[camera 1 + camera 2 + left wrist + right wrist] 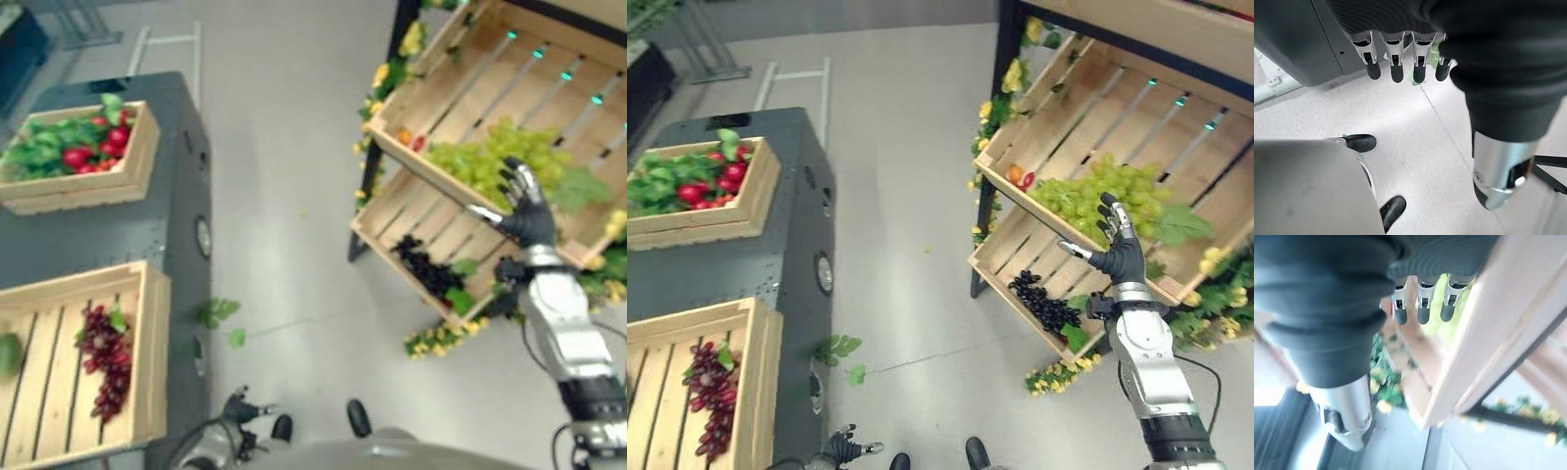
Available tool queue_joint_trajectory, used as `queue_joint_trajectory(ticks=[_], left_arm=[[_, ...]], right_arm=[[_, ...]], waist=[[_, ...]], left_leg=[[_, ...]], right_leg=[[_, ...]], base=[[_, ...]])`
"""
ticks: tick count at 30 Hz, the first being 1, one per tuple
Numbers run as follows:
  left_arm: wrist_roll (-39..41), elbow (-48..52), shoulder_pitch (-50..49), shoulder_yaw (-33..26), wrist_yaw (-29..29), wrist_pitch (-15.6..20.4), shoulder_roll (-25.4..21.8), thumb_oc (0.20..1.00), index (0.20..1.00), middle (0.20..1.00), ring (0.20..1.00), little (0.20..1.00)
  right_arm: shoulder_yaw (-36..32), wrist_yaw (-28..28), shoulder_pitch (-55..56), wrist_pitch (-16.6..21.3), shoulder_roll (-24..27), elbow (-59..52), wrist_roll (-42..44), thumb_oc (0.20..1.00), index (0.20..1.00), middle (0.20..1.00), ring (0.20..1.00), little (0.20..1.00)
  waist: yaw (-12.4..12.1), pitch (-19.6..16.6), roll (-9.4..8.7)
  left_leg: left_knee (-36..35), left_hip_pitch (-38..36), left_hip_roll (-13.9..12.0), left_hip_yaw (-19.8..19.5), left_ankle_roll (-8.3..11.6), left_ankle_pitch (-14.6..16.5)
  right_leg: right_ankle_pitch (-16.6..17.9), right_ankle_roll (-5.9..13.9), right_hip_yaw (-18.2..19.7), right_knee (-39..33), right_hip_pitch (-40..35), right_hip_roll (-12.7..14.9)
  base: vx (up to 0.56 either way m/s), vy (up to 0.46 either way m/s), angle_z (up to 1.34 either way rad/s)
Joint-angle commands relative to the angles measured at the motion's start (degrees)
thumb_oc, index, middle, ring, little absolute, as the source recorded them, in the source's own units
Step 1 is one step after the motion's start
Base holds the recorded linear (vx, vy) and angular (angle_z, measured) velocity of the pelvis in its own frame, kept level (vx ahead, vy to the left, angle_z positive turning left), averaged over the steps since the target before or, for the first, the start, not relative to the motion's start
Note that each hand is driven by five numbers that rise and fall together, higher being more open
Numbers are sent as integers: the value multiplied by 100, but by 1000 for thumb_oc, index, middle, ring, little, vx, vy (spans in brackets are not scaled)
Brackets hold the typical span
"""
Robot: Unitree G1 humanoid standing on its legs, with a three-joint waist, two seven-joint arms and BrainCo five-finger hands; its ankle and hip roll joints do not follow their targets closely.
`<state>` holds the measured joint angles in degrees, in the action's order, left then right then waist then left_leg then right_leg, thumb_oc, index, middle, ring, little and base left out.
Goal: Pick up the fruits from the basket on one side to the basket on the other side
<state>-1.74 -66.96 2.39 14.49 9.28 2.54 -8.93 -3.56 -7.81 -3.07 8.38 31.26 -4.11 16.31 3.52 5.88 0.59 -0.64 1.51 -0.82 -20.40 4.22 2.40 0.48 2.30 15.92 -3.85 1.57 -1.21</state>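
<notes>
On the right, a tilted wooden crate [460, 73] on a shelf rack holds a bunch of green grapes [485, 157] and small orange and red fruits [411, 140]. My right hand [526, 213] is raised in front of the green grapes, open with its fingers [1422, 308] straight and holding nothing. The crate below [1004, 250] holds dark grapes [1038, 299]. On the left, a near crate [147, 343] contains red grapes [103, 357]. My left hand [240, 406] hangs low over the floor, open and empty, its fingers [1396, 68] straight.
A far crate [137, 157] with red fruits and green leaves sits on the grey cabinet [176, 225]. Loose green leaves [217, 313] lie on the floor between the cabinet and the rack. Yellow flowers [441, 338] trim the rack's black frame.
</notes>
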Motion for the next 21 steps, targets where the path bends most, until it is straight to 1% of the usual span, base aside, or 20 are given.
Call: queue_joint_trajectory(ticks=[1,3,7,8,11,14,15,17,18,19,20,21], left_arm=[[-238,-344,-167,-17,141,36,-44,1000,1000,1000,1000,1000],[-256,-330,-178,-17,132,48,-34,1000,1000,1000,1000,1000],[-284,-346,-221,-8,164,33,25,1000,1000,1000,1000,1000],[-284,-346,-223,-6,164,32,24,1000,1000,1000,1000,1000],[-284,-332,-234,31,171,48,85,1000,1000,1000,1000,1000],[-229,-343,-247,7,180,52,112,1000,1000,1000,1000,1000],[-216,-357,-247,3,189,46,122,1000,1000,1000,1000,1000],[-193,-380,-205,21,214,46,135,1000,1000,1000,1000,1000],[-192,-382,-199,21,215,46,136,1000,1000,1000,1000,1000],[-222,-404,-149,15,243,45,148,1000,1000,1000,1000,1000],[-223,-407,-142,14,245,45,151,1000,1000,1000,1000,1000],[-234,-391,-101,-40,303,69,214,1000,1000,1000,1000,1000]], right_arm=[[-184,115,466,302,-101,-615,-338,1000,1000,1000,1000,1000],[-134,138,532,309,-111,-659,-410,1000,1000,1000,1000,1000],[27,265,805,352,-186,-779,-244,1000,1000,1000,1000,1000],[26,267,808,355,-185,-777,-240,1000,1000,1000,1000,1000],[149,356,900,358,-144,-780,-229,1000,1000,1000,1000,1000],[187,380,917,360,-108,-802,-278,1000,1000,1000,1000,1000],[193,361,934,362,-112,-791,-283,1000,1000,1000,1000,1000],[199,320,1025,387,-85,-779,-373,1000,1000,1000,1000,1000],[198,319,1021,391,-85,-775,-375,1000,1000,1000,1000,1000],[147,285,1081,392,-52,-795,-455,1000,1000,1000,1000,1000],[145,284,1077,392,-51,-795,-456,1000,1000,1000,1000,1000],[104,242,1130,451,-56,-800,-464,1000,1000,1000,1000,1000]], waist=[[-213,-437,-211],[-209,-439,-204],[-234,-439,-175],[-218,-436,-175],[-247,-355,-147],[-241,-317,-130],[-256,-296,-126],[-235,-125,-94],[-221,-127,-92],[-199,6,-90],[-187,0,-89],[-30,118,-94]], left_leg=[[-354,175,956,-137,-439,-379],[-343,165,952,-196,-408,-387],[-229,173,916,-373,-278,-395],[-216,174,921,-389,-276,-389],[20,249,942,-476,-160,-359],[100,306,931,-531,-108,-354],[126,339,909,-550,-83,-372],[177,557,807,-595,66,-514],[176,566,808,-612,72,-519],[232,812,759,-495,145,-631],[249,831,767,-505,148,-627],[213,1073,502,697,45,-473]], right_leg=[[-108,38,20,266,321,-437],[-119,17,-76,226,273,-424],[-193,-56,-438,119,101,-394],[-196,-57,-455,118,95,-392],[-211,-90,-764,8,-59,-355],[-216,-91,-888,-52,-126,-360],[-224,-102,-911,-66,-139,-386],[-234,-135,-1071,-104,-98,-425],[-234,-137,-1088,-103,-91,-425],[-255,-140,-1210,-115,-61,-418],[-258,-140,-1222,-115,-51,-415],[-257,-37,-1503,-115,21,-250]], base=[[27,-138,61],[13,-91,30],[-3,-127,35],[-27,-113,59],[-48,-126,53],[-45,-87,48],[-109,-111,40],[-179,-125,36],[-211,-74,71],[-130,-38,80],[-272,-9,95],[-177,58,106]])
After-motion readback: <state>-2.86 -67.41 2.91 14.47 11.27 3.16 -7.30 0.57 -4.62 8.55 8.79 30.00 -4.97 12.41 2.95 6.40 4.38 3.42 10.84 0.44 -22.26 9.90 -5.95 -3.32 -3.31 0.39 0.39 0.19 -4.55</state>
